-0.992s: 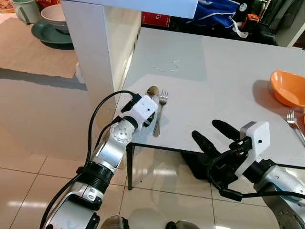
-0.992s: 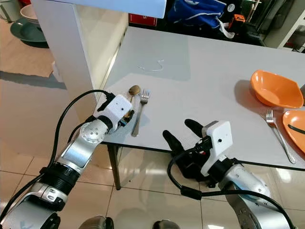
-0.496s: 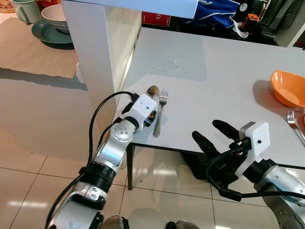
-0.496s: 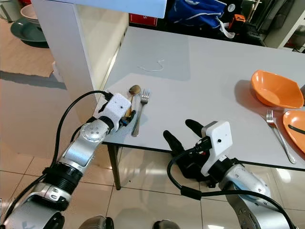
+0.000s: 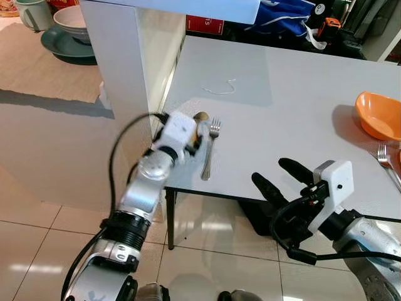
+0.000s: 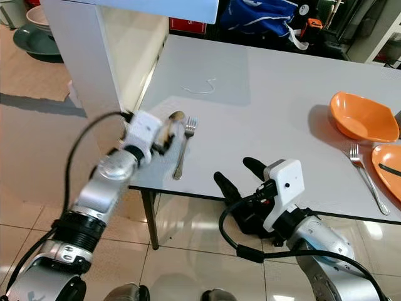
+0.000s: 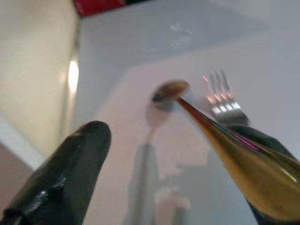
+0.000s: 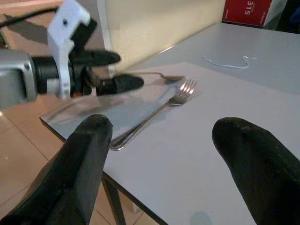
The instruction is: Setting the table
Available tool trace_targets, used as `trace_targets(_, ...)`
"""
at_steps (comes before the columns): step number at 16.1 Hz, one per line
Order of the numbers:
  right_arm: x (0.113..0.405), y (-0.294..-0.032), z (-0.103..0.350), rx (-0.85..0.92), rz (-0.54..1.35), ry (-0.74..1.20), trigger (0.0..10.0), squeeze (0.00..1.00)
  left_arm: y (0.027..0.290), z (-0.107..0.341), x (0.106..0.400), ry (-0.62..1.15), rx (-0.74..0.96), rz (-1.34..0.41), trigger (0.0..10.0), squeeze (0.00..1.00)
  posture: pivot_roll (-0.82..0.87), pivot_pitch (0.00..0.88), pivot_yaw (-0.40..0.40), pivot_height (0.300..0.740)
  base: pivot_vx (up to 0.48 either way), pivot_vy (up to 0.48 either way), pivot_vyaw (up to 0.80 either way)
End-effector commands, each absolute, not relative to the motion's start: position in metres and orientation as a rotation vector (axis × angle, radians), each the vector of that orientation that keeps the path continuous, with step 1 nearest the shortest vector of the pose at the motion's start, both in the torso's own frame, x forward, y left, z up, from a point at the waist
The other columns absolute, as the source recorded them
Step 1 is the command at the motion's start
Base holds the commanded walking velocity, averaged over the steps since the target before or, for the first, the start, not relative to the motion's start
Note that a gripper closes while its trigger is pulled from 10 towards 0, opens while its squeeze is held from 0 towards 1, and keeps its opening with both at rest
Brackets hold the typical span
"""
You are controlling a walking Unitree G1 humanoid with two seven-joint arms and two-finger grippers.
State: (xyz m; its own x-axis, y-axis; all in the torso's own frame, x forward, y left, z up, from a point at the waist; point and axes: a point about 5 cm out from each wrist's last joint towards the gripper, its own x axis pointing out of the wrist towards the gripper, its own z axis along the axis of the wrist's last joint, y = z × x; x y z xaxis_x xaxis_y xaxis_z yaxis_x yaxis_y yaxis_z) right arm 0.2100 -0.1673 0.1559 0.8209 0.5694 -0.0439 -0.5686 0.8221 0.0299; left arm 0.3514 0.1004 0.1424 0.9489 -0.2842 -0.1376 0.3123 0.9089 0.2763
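A brown spoon and a silver fork lie side by side at the near left corner of the white table. My left gripper has the spoon's raised handle between its fingers, blurred by motion. Seen from the left wrist, its fingers stand apart, and the spoon rises with its handle against one finger, beside the fork. My right gripper hangs open just in front of the table's near edge, nothing between its fingers.
An orange bowl, a second fork and an orange plate sit at the table's right side. A white panel stands against the table's left edge. A white string lies on the table's left part, towards the back. Dishes rest on the far left counter.
My left gripper has lifted and shifted slightly left and away with the spoon's handle, which is now tilted up. The spoon's bowl and the fork stay put. The right arm is still.
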Motion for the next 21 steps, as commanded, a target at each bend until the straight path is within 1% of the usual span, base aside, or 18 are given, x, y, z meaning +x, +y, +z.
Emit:
trace_targets(1, 0.211, -0.17, 0.157, 0.006, 0.587, 0.042, 10.0, 0.0, 0.103, 0.151, 0.351, 0.063, 0.266, -0.273, 10.0, 0.0, -0.05, 0.09, -0.066, 0.74, 0.0, 0.0, 0.0)
trace_targets(2, 0.211, -0.17, 0.157, 0.007, 0.588, 0.042, 10.0, 0.0, 0.105, 0.155, 0.351, 0.049, 0.246, -0.27, 10.0, 0.0, -0.04, 0.089, -0.068, 0.74, 0.0, 0.0, 0.0)
trace_targets(3, 0.21, -0.17, 0.156, 0.006, 0.592, 0.046, 10.0, 0.0, 0.102, 0.159, 0.349, 0.034, 0.202, -0.305, 10.0, 0.0, -0.04, 0.09, -0.071, 0.74, 0.0, 0.0, 0.0)
trace_targets(5, 0.21, -0.171, 0.155, 0.005, 0.592, 0.051, 10.0, 0.0, 0.092, 0.16, 0.341, 0.022, 0.188, -0.379, 10.0, 0.0, -0.04, 0.09, -0.071, 0.74, 0.0, 0.0, 0.0)
trace_targets(6, 0.21, -0.17, 0.155, 0.006, 0.59, 0.049, 10.0, 0.0, 0.081, 0.157, 0.332, 0.026, 0.193, -0.436, 10.0, 0.0, -0.04, 0.089, -0.072, 0.74, 0.0, 0.0, 0.0)
trace_targets(8, 0.211, -0.171, 0.155, 0.007, 0.584, 0.047, 10.0, 0.0, 0.073, 0.157, 0.327, 0.031, 0.171, -0.464, 10.0, 0.0, -0.04, 0.088, -0.067, 0.74, 0.0, 0.0, 0.0)
trace_targets(9, 0.211, -0.171, 0.155, 0.007, 0.583, 0.047, 10.0, 0.0, 0.075, 0.156, 0.327, 0.035, 0.183, -0.442, 10.0, 0.0, -0.04, 0.088, -0.065, 0.74, 0.0, 0.0, 0.0)
trace_targets(10, 0.209, -0.171, 0.155, 0.009, 0.582, 0.048, 10.0, 0.0, 0.083, 0.151, 0.331, 0.047, 0.231, -0.382, 10.0, 0.0, -0.04, 0.088, -0.065, 0.74, 0.0, 0.0, 0.0)
trace_targets(13, 0.208, -0.172, 0.155, 0.007, 0.583, 0.053, 10.0, 0.0, 0.105, 0.147, 0.342, 0.052, 0.27, -0.239, 10.0, 0.0, -0.05, 0.086, -0.073, 0.74, 0.0, 0.0, 0.0)
trace_targets(15, 0.208, -0.171, 0.155, 0.005, 0.583, 0.054, 10.0, 0.0, 0.108, 0.156, 0.347, 0.019, 0.247, -0.218, 10.0, 0.0, -0.05, 0.083, -0.073, 0.74, 0.0, 0.0, 0.0)
trace_targets(16, 0.209, -0.17, 0.155, 0.004, 0.563, 0.047, 10.0, 0.0, 0.112, 0.16, 0.351, 0.007, 0.237, -0.175, 10.0, 0.0, -0.06, 0.08, -0.075, 0.74, 0.0, 0.0, 0.0)
trace_targets(18, 0.211, -0.168, 0.155, 0.008, 0.531, 0.036, 10.0, 0.0, 0.115, 0.162, 0.355, -0.006, 0.218, -0.155, 10.0, 0.0, -0.06, 0.079, -0.077, 0.74, 0.0, 0.0, 0.0)
trace_targets(21, 0.213, -0.159, 0.155, 0.04, 0.483, 0.008, 10.0, 0.0, 0.109, 0.159, 0.357, -0.026, 0.201, -0.208, 10.0, 0.0, -0.07, 0.062, -0.079, 0.74, 0.0, 0.0, 0.0)
